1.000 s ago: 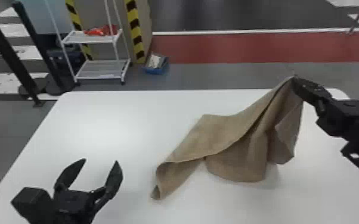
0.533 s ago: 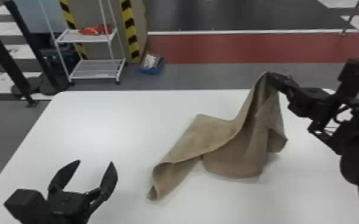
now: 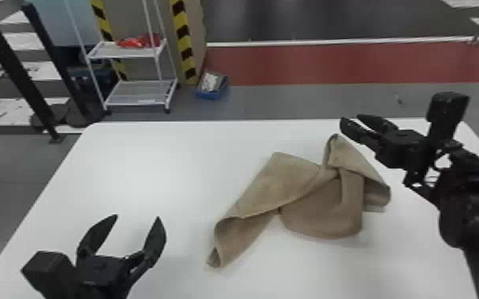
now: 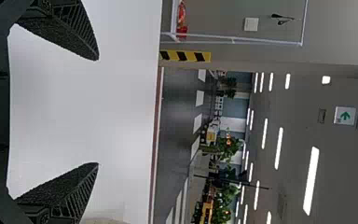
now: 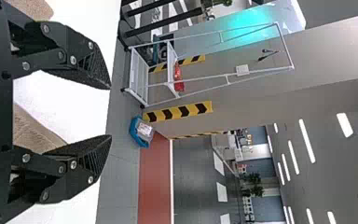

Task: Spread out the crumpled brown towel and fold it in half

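While the towel [image 3: 290,183] lies crumpled on the table [image 3: 131,171], right of the middle, the right gripper [image 3: 351,118] is near it, upper right, fingers apart. The left gripper [image 3: 137,218], lower left, has its fingers wide apart.

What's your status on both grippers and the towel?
Left gripper open, empty, over table. Right gripper open, empty, beside towel. Towel crumpled, unfolded; nothing seen blocking it.

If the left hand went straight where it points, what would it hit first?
Likely nothing: the left hand has a seemingly free way across the table, left of the towel, though its tilt is unclear.
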{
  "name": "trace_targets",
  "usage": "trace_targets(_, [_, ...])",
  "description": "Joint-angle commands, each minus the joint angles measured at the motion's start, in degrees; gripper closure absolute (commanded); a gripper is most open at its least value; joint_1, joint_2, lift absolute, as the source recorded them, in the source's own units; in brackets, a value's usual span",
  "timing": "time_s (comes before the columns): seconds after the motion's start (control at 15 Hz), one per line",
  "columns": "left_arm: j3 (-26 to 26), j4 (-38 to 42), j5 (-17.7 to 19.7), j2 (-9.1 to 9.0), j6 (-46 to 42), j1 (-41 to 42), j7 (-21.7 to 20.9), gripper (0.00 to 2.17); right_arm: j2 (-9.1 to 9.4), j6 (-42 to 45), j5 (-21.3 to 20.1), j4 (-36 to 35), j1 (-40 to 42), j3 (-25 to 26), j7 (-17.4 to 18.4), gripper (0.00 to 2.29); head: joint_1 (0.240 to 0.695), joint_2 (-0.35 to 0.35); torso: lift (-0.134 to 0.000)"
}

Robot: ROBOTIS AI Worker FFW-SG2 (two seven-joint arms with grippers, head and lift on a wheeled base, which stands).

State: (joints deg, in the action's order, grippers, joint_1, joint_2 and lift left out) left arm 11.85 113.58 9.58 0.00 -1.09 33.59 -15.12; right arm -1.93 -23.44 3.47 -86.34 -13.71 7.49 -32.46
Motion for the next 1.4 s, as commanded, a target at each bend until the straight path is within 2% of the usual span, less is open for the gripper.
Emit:
trace_targets(0.0, [-0.1, -0.2, 0.1, -0.15, -0.2, -0.2, 0.0, 0.07, -0.09, -1.5, -1.8, -5.1, 3.2, 0.3, -0.8, 0.07, 0.695, 0.102, -0.124])
trace_targets(0.2, [-0.1, -0.2, 0.1, -0.15, 0.0, -0.2, -0.4, 0.08, -0.09, -9.0, -8.5, -13.8, 9.6, 1.0, -1.6, 0.16, 0.695, 0.097, -0.124])
trace_targets(0.33, [-0.1, -0.3, 0.4, -0.15, 0.0, -0.3, -0.4, 0.08, -0.09, -9.2, -11.2, -15.1, 12.7, 1.6, -2.0, 0.20, 0.695, 0.084, -0.124])
trace_targets(0.47, [-0.2, -0.6, 0.4, -0.15, 0.0, -0.5, -0.4, 0.08, -0.09, -9.0, -11.4, -15.7, 14.9, 3.3, -3.5, 0.28, 0.695, 0.074, -0.124])
trace_targets(0.87, [0.0, -1.0, 0.4, -0.15, 0.0, -0.5, -0.4, 0.08, -0.09, -7.8, -11.5, -17.3, 18.7, 7.3, -4.6, 0.29, 0.695, 0.035, -0.124])
trace_targets(1.2, [-0.1, -1.4, 0.6, -0.15, 0.0, -0.8, -0.4, 0.08, -0.09, -6.9, -12.9, -12.8, 16.3, 6.4, -4.6, 0.29, 0.695, 0.016, -0.124])
trace_targets(1.33, [0.0, -1.4, 0.6, -0.15, 0.0, -0.8, -0.4, 0.08, -0.01, -6.2, -15.0, -10.5, 15.0, 5.7, -4.6, 0.41, 0.695, 0.019, -0.124])
